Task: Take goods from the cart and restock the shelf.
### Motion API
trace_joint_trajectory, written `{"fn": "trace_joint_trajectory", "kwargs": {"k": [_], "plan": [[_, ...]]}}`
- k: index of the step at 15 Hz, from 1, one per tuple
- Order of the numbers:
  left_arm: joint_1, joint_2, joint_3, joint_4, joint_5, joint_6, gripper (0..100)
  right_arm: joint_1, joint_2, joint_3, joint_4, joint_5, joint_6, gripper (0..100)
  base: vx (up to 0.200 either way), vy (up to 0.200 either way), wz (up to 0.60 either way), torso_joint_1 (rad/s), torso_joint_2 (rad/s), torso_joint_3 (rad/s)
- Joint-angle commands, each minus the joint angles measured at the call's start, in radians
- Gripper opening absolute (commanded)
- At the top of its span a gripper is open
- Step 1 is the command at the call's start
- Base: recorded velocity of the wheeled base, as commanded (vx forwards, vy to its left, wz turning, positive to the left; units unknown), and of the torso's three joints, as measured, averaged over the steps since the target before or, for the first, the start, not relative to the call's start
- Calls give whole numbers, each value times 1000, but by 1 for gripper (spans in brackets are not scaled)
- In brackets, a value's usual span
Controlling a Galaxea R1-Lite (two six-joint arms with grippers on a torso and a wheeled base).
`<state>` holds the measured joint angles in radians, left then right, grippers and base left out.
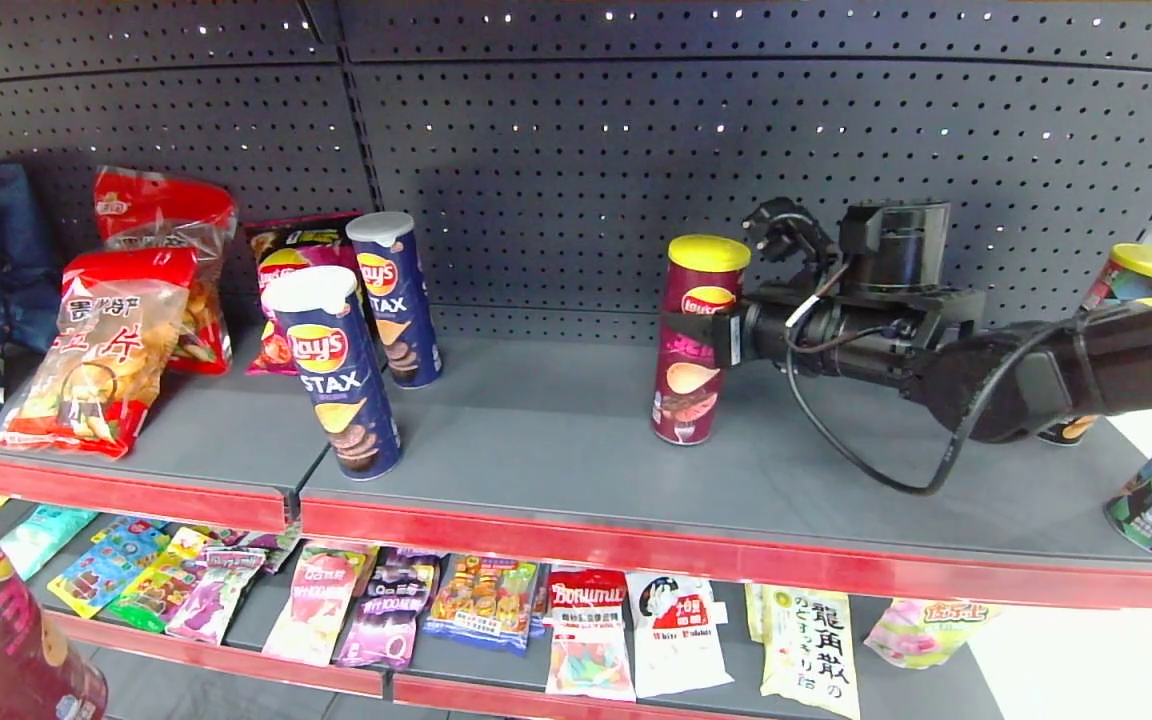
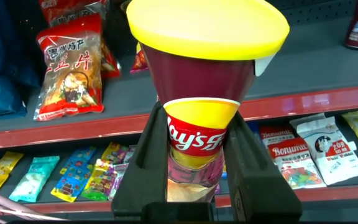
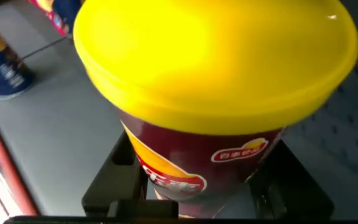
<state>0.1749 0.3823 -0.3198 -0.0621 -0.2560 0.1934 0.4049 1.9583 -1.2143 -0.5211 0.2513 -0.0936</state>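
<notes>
Right tool (image 1: 704, 336) around maroon can (image 1: 687, 400)

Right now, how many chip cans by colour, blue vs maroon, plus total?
Blue cans: 2, front can, rear can
Maroon cans: 2, one can in right gripper, other can in left gripper
Total: 4

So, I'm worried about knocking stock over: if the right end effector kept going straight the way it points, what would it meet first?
The right end effector is shut on the maroon can; beyond it, the rear blue can looks first in line, though depth is unclear.
</notes>
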Motion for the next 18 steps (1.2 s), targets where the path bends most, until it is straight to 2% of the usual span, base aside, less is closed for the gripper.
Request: {"fn": "trace_joint_trajectory", "kwargs": {"k": [1,8,14,18], "plan": [[0,0,-1,-1,0,1,0,18,-151,127,0,-27,-1,0,0,0,0,0,0,0],[0,1,-5,-2,1,23,0,29,-294,320,-4,6,-26,0,0,0,0,0,0,0],[0,-2,-2,-1,1,23,0,38,-283,344,-13,6,-43,0,0,0,0,0,0,0],[0,0,-2,-1,1,24,0,77,-259,392,-96,2,-44,0,0,0,0,0,0,0]]}}
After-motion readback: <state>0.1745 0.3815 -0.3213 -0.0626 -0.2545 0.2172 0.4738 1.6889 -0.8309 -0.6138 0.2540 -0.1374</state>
